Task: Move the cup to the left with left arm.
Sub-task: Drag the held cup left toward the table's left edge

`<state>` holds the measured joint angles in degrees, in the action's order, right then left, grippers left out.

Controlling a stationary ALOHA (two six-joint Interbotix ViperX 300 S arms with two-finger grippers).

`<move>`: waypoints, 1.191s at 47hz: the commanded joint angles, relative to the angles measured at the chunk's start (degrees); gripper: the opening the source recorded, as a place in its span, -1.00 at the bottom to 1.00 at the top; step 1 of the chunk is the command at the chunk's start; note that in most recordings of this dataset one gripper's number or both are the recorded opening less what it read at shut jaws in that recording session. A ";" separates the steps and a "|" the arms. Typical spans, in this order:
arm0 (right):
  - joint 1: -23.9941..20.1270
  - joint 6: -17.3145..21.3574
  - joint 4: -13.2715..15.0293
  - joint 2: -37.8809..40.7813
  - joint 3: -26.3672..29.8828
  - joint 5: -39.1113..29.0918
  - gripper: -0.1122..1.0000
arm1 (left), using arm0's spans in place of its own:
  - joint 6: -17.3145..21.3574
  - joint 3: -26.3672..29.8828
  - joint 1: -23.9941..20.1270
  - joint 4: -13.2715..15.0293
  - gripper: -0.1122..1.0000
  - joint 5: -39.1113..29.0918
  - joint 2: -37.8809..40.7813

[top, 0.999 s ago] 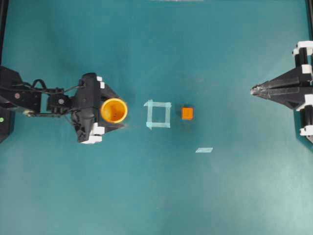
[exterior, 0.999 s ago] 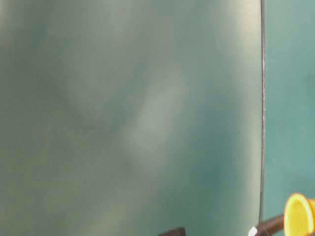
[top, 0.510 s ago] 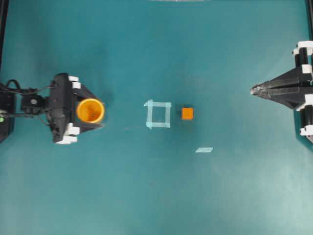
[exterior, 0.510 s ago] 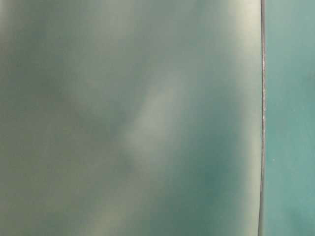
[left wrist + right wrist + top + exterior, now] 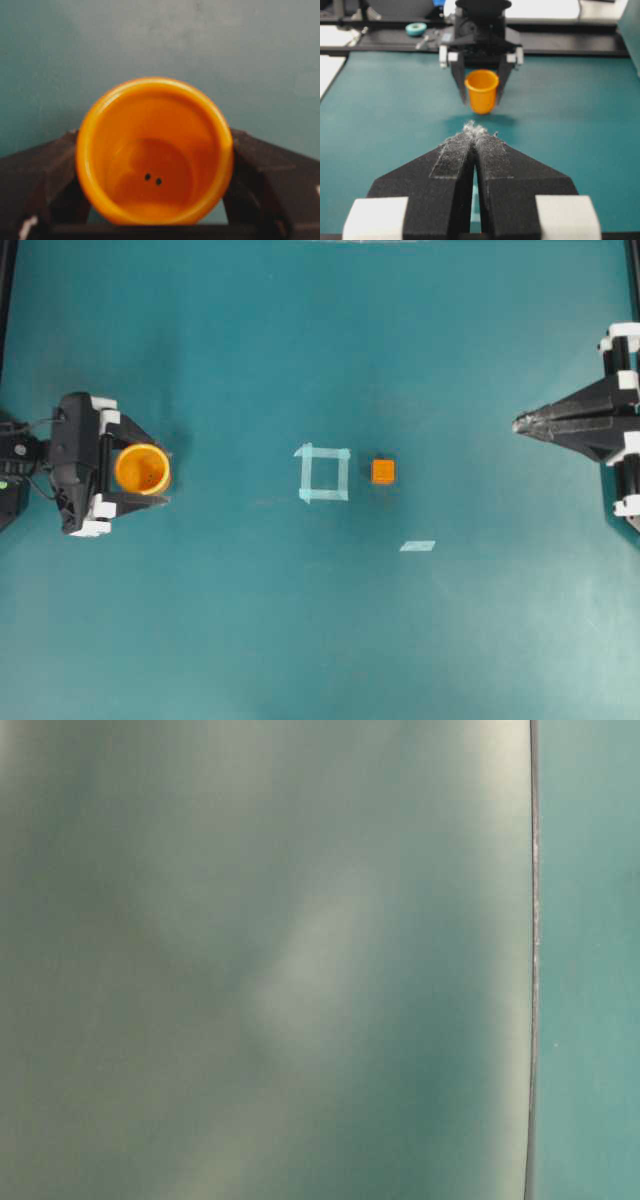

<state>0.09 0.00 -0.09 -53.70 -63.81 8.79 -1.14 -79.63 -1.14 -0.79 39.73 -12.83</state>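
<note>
Holding: the left gripper (image 5: 145,469) has its two fingers clamped on either side of the cup (image 5: 142,468); the left wrist view shows a dark finger pressed against each flank of the orange wall.
Cup place: far left of the mat (image 5: 320,640), close to the left edge, well apart from the tape square (image 5: 323,474) and the cube (image 5: 383,472) at centre.
Cup height: in the right wrist view the cup (image 5: 481,91) hangs above its shadow, so I judge it lifted clear of the mat, not resting on it.
Cup axis: upright, mouth up; the overhead view looks straight into it, and the wrist view shows two dark specks on its floor.
Key relation: the cup sits between the fingers at their tips, on the side of the left gripper facing the table's centre; the arm's base lies just beyond it to the left, so little room remains further that way. The next move, as I judge it, is a little further left, with the cup still held up.
Nearer arm: the left, by far; the right gripper (image 5: 520,424) is across the table, jaws pressed together on nothing.
Change: a second ago the cup and left gripper were just left of the tape square; they have travelled well leftward since. The cube, tape square, tape scrap (image 5: 417,546) and right gripper have not shifted.
Table-level view: blurred green, nothing readable; the cup's rim that showed at its lower right corner a second ago is gone.
</note>
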 commanded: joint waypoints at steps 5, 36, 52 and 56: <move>0.09 0.18 -0.09 0.09 2.02 0.26 -0.80 | -0.18 -0.35 1.14 0.00 0.40 -0.09 -2.64; 0.09 0.18 -0.18 0.44 2.02 0.26 -0.80 | 0.00 -0.53 4.22 0.00 0.40 -12.66 -12.39; 0.00 0.62 -0.09 0.53 2.02 0.26 -0.80 | 0.00 -2.46 4.22 0.00 0.40 -18.46 -22.85; 0.09 0.62 -0.18 0.62 2.02 0.26 -0.80 | 0.00 -2.29 4.22 0.00 0.40 -23.12 -25.93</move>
<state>0.09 0.53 -0.18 -53.44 -63.81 8.79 -1.05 -82.62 2.72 -0.79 19.60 -36.74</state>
